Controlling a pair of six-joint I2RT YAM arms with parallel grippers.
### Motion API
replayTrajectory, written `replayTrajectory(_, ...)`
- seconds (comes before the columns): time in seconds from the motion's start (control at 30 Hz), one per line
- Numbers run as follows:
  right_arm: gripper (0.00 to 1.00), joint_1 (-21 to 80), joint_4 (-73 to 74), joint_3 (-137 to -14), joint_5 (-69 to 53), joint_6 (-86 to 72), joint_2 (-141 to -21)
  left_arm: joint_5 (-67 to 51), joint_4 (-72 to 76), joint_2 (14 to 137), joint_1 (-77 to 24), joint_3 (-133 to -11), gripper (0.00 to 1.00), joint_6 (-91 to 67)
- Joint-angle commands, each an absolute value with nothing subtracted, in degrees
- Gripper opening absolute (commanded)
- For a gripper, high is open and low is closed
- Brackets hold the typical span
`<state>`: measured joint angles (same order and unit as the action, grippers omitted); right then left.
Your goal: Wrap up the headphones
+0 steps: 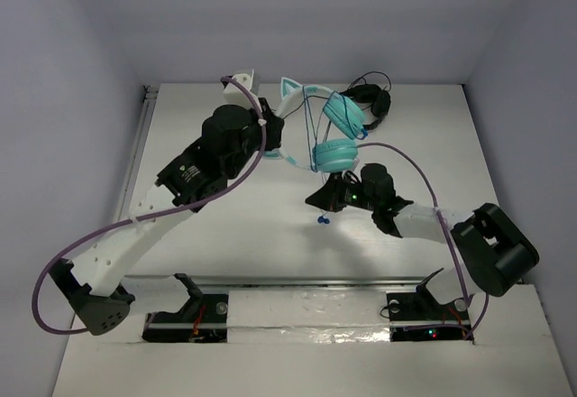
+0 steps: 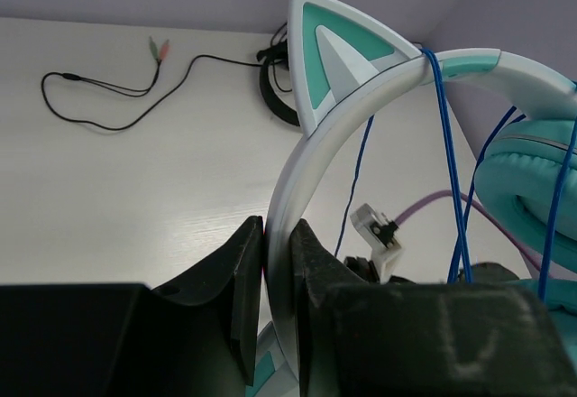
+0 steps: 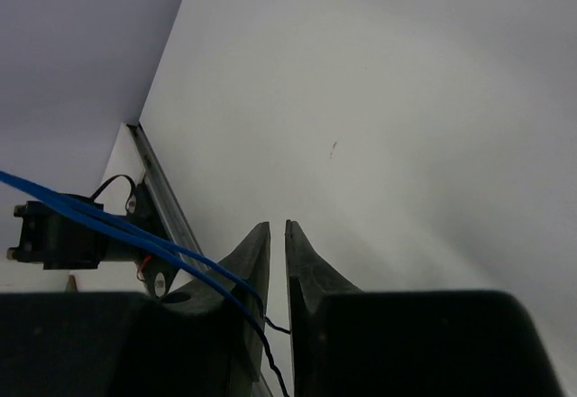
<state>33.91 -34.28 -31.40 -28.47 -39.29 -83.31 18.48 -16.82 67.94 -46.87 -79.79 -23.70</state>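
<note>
**Headphones gripped by both arms, cable wrap under way**

Teal headphones [image 1: 335, 153] are held over the far middle of the white table [image 1: 225, 244]. They are lifted clear of it. The left gripper [image 1: 270, 137] is clamped on the pale headband [image 2: 297, 171], just below a cat-ear point [image 2: 338, 54], with a finger on each side of the band. The thin blue cable [image 2: 444, 144] already crosses the headband in several strands and hangs beside a teal ear cup [image 2: 532, 189].

The right gripper [image 1: 332, 197] is just in front of the ear cups. Its fingers are drawn almost together, and in its own wrist view the blue strands cross the left finger and run into the narrow slit. It appears to be pinching the cable, though the contact itself is hard to make out. A short tail ending in the plug [image 1: 323, 221] dangles below this gripper.

A second pair, the black headphones [image 1: 374, 104], lies just behind against the far wall and plays no part.

Judged from this, the step in hand is winding the cable around the headband, and it looks largely done. The next move likely calls for the right gripper to carry the remaining length over the band with light tension while the left holds steady, then tuck the plug end in.
</note>
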Motion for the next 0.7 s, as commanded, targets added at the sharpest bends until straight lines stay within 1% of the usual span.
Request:
replayTrajectory(0.0,0.18,35.07,-37.27,-30.76,-27.52,-40.16,-82.97,18.72,-9.23,68.55,-43.51,-82.53,0.0,-25.49)
replayTrajectory(0.1,0.17,35.07,-37.7,-29.71,-26.72,-41.39,-82.79,18.63,-7.39,69.69,-41.67,-81.74,0.0,-26.28)
replayTrajectory(0.17,0.01,35.07,-37.1,-29.09,-27.33,-42.09,-82.97,20.38,-6.24,70.4,-41.04,-81.47,0.0,-26.28)
replayTrajectory(0.2,0.0,35.07,-37.0,-28.92,-26.64,-42.62,-82.88,21.26,-6.07,71.53,-40.35,-81.39,0.0,-26.37)
replayTrajectory(0.33,0.0,37.61,-38.24,-26.37,-25.06,-45.17,-81.74,25.04,-4.22,74.52,-38.5,-80.25,0.0,-26.89)
replayTrajectory(0.53,0.0,46.13,-34.11,-26.45,-19.17,-47.02,-78.93,31.98,-0.71,81.55,-37.44,-77.7,0.0,-27.42)
replayTrajectory(0.67,0.0,48.25,-31.56,-27.16,-18.55,-49.74,-75.25,32.96,2.0,84.2,-37.44,-74.1,0.0,-27.6)
